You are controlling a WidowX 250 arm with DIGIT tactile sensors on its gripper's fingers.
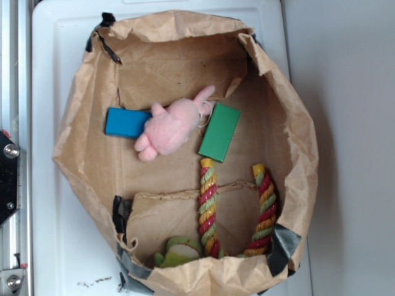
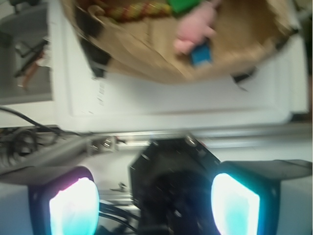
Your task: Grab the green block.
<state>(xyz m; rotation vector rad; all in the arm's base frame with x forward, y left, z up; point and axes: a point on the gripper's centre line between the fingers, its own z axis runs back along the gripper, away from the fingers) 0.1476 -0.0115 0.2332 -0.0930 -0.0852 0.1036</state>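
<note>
The green block is a flat green slab lying on the floor of an open brown paper bag, right of the middle. In the wrist view only a corner of the green block shows at the top edge. My gripper is far from it, outside the bag and over the robot's black base. It stands open, with its two glowing pads wide apart and nothing held between them. The exterior view does not show the gripper.
A pink plush rabbit lies just left of the green block, with a blue block on its far side. A green-yellow-red twisted rope lies below the green block. The bag's crumpled walls stand up all round, on a white surface.
</note>
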